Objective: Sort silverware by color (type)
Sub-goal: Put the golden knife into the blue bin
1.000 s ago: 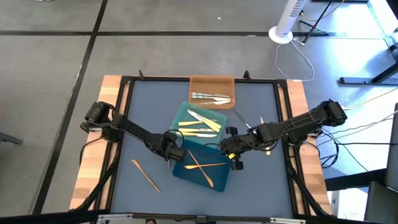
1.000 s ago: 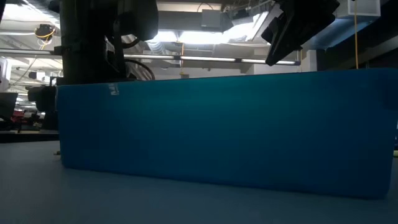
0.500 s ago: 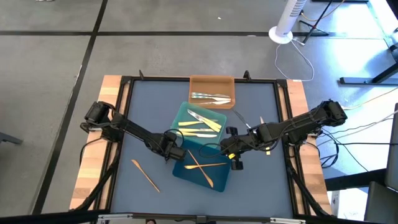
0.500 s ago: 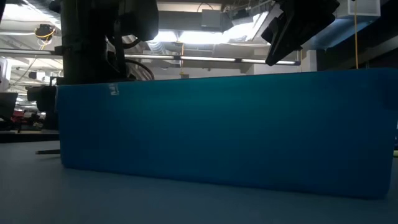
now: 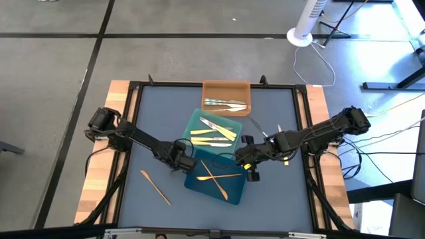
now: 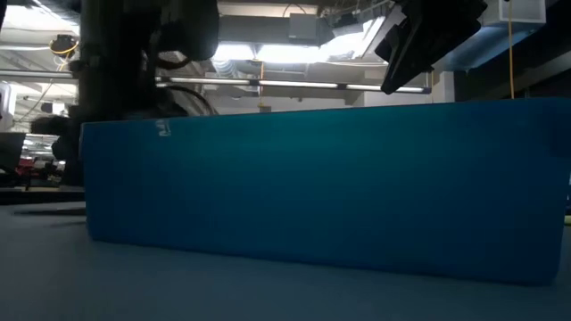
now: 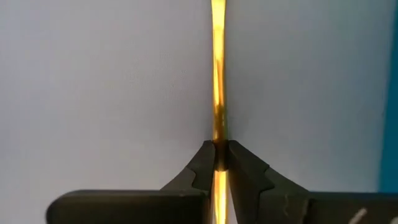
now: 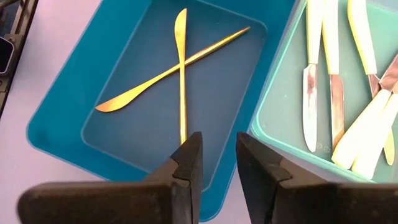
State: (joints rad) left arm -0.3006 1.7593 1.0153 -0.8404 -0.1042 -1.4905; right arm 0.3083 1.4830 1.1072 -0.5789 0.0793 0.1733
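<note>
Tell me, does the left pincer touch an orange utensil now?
Touching. In the left wrist view the left pincer is shut on a thin orange utensil, both fingers pressed against it.

Left gripper (image 7: 219, 163) closed on slim orange-tan utensil (image 7: 218, 81), fingertips (image 7: 202, 163) pinching it from both sides. Utensil runs straight away from fingers, thin edge toward camera, glossy. Type unclear, possibly knife or handle; too blurred to say. Pale grey-blue table surface (image 7: 99, 93) behind. Narrow strip of blue tray edge (image 7: 393, 93) at frame border, apart from utensil.
</note>
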